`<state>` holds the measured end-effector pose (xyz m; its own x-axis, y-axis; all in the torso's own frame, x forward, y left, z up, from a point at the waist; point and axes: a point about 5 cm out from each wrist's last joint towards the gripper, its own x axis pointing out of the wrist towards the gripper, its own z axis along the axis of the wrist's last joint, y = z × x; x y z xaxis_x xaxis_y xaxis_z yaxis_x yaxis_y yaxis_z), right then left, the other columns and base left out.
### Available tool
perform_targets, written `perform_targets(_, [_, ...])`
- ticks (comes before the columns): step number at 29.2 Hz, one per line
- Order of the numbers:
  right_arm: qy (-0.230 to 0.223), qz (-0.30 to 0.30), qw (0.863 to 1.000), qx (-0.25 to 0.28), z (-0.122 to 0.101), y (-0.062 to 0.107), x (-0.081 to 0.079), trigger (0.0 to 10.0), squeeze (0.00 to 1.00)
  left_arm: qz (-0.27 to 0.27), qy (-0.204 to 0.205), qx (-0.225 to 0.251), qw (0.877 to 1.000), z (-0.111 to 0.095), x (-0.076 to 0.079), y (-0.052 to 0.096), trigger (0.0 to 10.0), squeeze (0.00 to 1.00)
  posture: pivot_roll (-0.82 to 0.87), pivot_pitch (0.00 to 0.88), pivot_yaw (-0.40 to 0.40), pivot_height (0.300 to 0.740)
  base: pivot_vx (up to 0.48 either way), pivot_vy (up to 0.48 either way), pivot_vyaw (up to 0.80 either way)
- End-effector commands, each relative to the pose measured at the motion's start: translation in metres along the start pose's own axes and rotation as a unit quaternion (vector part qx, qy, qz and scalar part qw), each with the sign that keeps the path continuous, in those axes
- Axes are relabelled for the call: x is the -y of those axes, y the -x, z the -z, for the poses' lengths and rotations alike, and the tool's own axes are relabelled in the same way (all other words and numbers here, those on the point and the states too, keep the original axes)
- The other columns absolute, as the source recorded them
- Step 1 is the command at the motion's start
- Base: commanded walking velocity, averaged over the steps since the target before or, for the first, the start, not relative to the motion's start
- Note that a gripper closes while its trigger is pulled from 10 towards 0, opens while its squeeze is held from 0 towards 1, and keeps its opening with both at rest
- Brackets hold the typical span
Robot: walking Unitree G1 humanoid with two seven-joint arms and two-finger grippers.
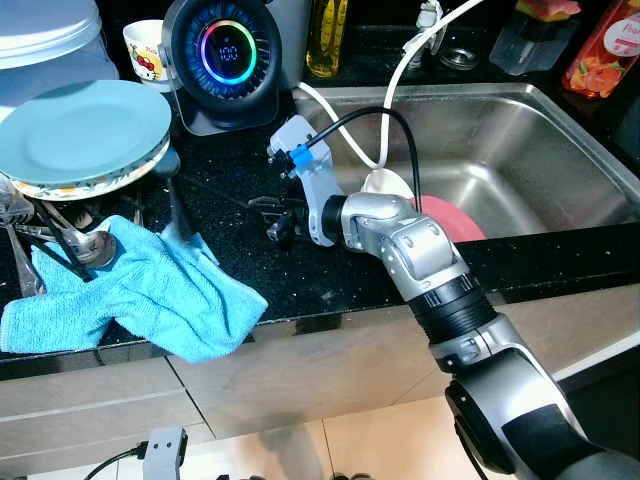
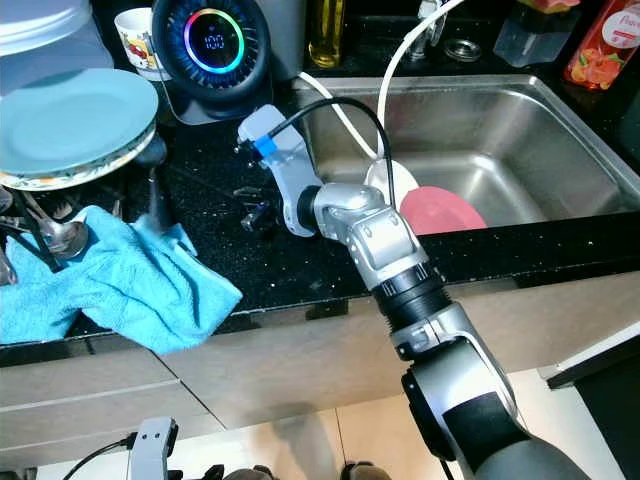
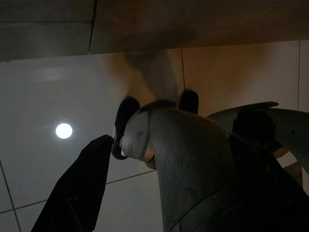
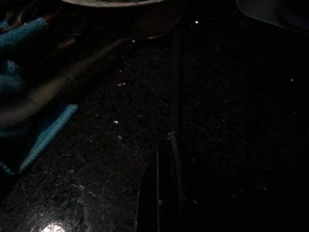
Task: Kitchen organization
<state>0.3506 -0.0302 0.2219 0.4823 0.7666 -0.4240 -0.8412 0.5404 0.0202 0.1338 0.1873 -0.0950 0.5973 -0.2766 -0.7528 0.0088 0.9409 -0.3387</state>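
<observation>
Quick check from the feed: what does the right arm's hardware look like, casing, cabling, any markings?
The right arm has a silver, rounded casing with a black ribbed ring below the elbow and a black panel lower down. Its wrist is a pale grey block with a blue tag, and a black cable loops from it back to the arm. The right gripper is black.

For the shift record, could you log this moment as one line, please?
right gripper: low over black counter, fingers unclear | blue towel: beside | left arm: idle

Head views are showing bright and sharp; the fan's ring (image 1: 227, 47) is glowing. Both wrist views are dim, the towel (image 4: 29, 82) blurring.
</observation>
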Motion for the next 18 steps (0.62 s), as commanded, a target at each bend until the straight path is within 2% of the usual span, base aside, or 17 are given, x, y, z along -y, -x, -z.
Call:
perform_targets(1, [-0.018,0.015,0.998,-0.061,0.026,-0.003,0.004,0.0,0.00,0.003,0.028,-0.067,0.997,0.039,0.008,0.007,10.0,0.00,0.09,0.180,-0.112,0.740,0.000,0.000,0.00])
perform_targets(10, [0.010,0.055,0.996,-0.066,0.027,0.003,0.014,0.0,0.00,0.004,0.027,-0.066,0.997,0.038,0.009,0.007,10.0,0.00,0.09,0.178,-0.112,0.740,0.000,0.000,0.00])
perform_targets(13, [0.023,0.089,0.995,-0.047,0.022,0.018,0.029,0.0,0.00,0.004,0.028,-0.065,0.998,0.037,0.009,0.006,10.0,0.00,0.09,0.180,-0.109,0.740,0.000,0.000,0.00])
perform_targets(14, [0.023,0.089,0.995,-0.047,0.022,0.018,0.029,0.0,0.00,0.004,0.028,-0.065,0.998,0.037,0.009,0.006,10.0,0.00,0.09,0.180,-0.109,0.740,0.000,0.000,0.00])
perform_targets(15, [0.020,0.112,0.993,-0.030,0.017,0.034,0.044,0.7,0.00,0.004,0.028,-0.064,0.998,0.037,0.009,0.006,10.0,0.00,0.09,0.179,-0.106,0.740,0.000,0.000,0.00])
perform_targets(16, [0.020,0.112,0.993,-0.030,0.017,0.034,0.044,0.7,0.00,0.004,0.028,-0.064,0.998,0.037,0.009,0.006,10.0,0.00,0.09,0.179,-0.106,0.740,0.000,0.000,0.00])
perform_targets(17, [0.018,0.126,0.992,-0.023,0.015,0.042,0.051,1.2,0.00,0.005,0.027,-0.064,0.998,0.037,0.009,0.006,10.0,0.00,0.09,0.179,-0.106,0.740,0.000,0.000,0.00])
perform_targets(18, [0.014,0.142,0.990,-0.016,0.013,0.051,0.059,4.2,0.00,0.005,0.027,-0.064,0.998,0.036,0.009,0.006,10.0,0.00,0.09,0.179,-0.105,0.740,0.000,0.000,0.00])
